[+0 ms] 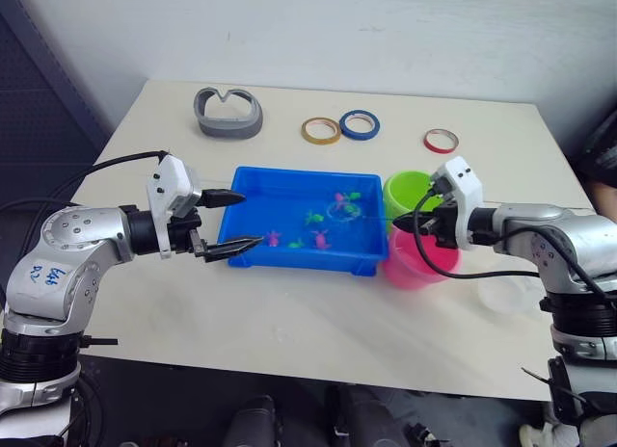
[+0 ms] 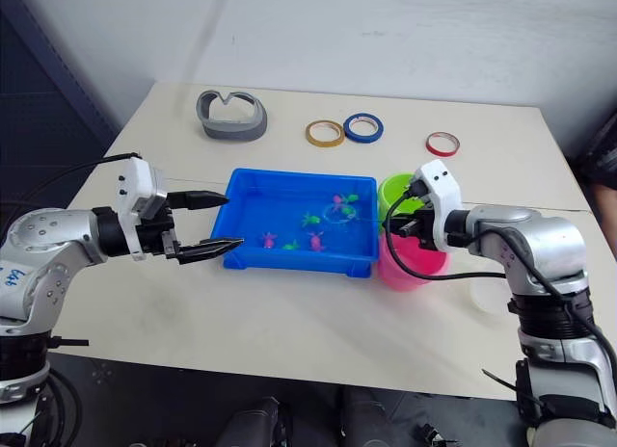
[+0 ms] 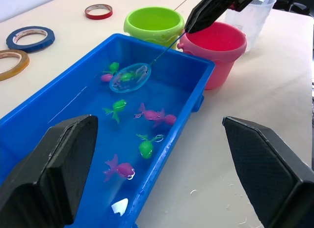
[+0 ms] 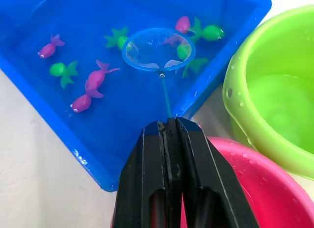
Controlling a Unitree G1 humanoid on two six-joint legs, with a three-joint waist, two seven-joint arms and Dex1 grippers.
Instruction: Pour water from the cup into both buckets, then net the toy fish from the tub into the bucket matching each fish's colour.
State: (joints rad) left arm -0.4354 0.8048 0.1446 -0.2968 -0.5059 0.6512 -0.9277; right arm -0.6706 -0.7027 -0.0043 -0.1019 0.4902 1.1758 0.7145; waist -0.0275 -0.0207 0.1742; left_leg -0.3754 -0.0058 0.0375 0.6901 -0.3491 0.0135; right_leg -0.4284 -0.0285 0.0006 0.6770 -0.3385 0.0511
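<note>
White table (image 1: 289, 312), right gripper (image 4: 169, 127) pinching net (image 4: 158, 50), handle mostly hidden

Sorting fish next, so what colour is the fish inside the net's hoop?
Green fish, clearest in the right wrist view.

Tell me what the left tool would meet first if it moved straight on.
Probably the right gripper or a bucket: the open left tool points across above the tub, one finger over the rim, one just outside. Depth is unclear.
</note>
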